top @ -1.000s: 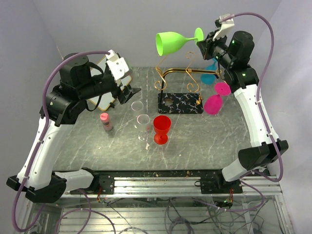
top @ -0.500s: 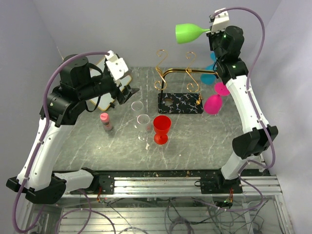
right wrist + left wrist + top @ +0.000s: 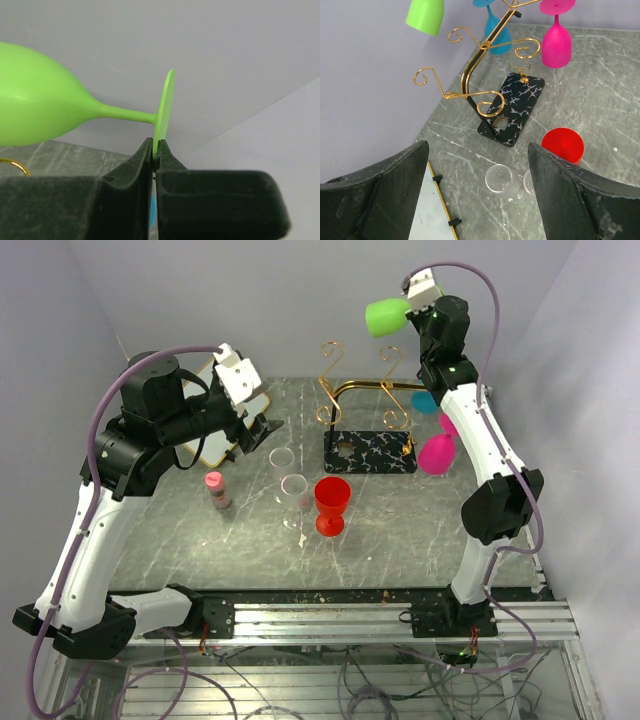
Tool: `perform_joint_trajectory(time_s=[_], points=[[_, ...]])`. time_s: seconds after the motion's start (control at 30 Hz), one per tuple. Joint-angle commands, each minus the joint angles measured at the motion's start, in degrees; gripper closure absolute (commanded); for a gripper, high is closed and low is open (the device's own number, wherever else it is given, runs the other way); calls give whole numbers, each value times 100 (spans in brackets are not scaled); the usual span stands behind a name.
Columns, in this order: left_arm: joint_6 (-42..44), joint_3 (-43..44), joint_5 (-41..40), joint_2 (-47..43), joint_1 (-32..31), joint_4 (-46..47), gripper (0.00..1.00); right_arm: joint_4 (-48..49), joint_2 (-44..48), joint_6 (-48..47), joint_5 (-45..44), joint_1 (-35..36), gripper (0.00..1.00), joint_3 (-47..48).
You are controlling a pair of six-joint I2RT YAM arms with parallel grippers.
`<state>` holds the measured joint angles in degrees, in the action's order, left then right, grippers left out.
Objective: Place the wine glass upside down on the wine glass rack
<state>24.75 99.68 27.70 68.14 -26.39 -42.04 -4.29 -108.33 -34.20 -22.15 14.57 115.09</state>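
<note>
My right gripper (image 3: 418, 312) is shut on the round foot of a green wine glass (image 3: 385, 317) and holds it high above the rack, bowl pointing left. In the right wrist view the jaws pinch the foot's edge (image 3: 163, 120); my gripper (image 3: 155, 150) is below the stem. The green glass also shows in the left wrist view (image 3: 425, 16). The wine glass rack (image 3: 360, 390) is gold wire on a black veined base (image 3: 372, 452). A pink glass (image 3: 436, 453) and a blue glass (image 3: 427, 401) hang upside down from it. My left gripper (image 3: 262, 432) is open and empty over the table's left part.
A red glass (image 3: 332, 505) and two clear glasses (image 3: 294, 490) stand in front of the rack. A small pink-topped bottle (image 3: 216, 490) stands to their left. A white gold-edged board (image 3: 213, 440) lies under my left arm. The back wall is close behind the rack.
My right arm has swung the green glass to the right and a little lower, still high above the rack. The left arm has not moved.
</note>
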Motion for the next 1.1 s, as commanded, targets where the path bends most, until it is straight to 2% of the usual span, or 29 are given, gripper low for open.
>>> perform_joint_trajectory(time_s=[0.0, 0.3, 0.8, 1.07], points=[[104, -23, 217, -55, 60, 51, 9, 479, -136, -698, 25, 100, 100, 131], [139, -55, 288, -81, 82, 38, 10, 563, -510, -1567, 183, 284, 100, 151], [279, -124, 296, -182, 90, -41, 9, 1128, -225, -3122, 653, 715, 100, -926], [339, -142, 318, -225, 91, -80, 9, 1261, 124, -3480, 821, 886, 100, -1509]])
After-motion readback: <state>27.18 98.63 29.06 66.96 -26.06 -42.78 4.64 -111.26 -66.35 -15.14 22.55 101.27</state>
